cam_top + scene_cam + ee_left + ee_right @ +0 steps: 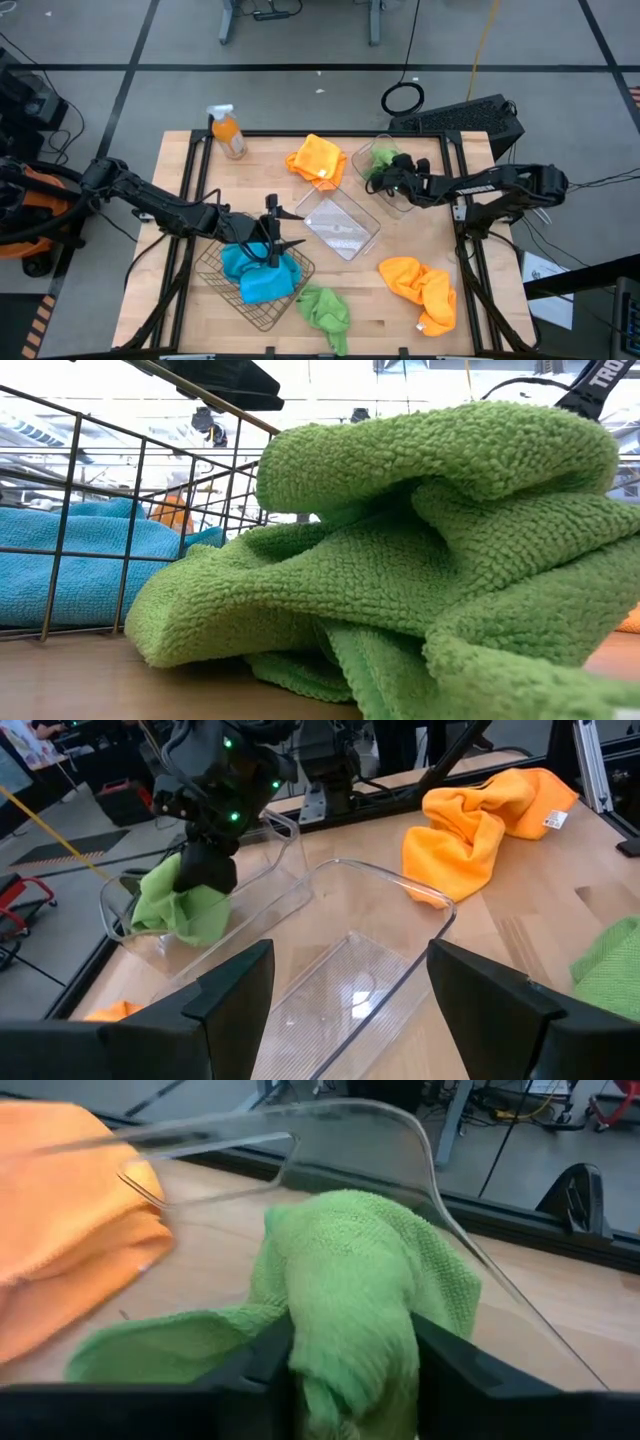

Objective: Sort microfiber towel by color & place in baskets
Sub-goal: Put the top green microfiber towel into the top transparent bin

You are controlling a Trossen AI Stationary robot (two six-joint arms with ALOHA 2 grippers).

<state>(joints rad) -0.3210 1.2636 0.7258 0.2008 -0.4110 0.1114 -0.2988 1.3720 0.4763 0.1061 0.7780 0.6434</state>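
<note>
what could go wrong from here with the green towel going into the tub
The right gripper is opening on a green towel at the far clear tub. Part of the cloth trails over the tub's wall, so on release it may slump outside or stay draped on the rim. The light tub might also shift if the fingers snag the fuzzy cloth on retreat. The left gripper, open above the wire basket, seems clear of it.

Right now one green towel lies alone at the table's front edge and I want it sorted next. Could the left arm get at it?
Probably yes. The left gripper hovers open over the wire basket, and the green towel lies just beside it with nothing on top.
</note>
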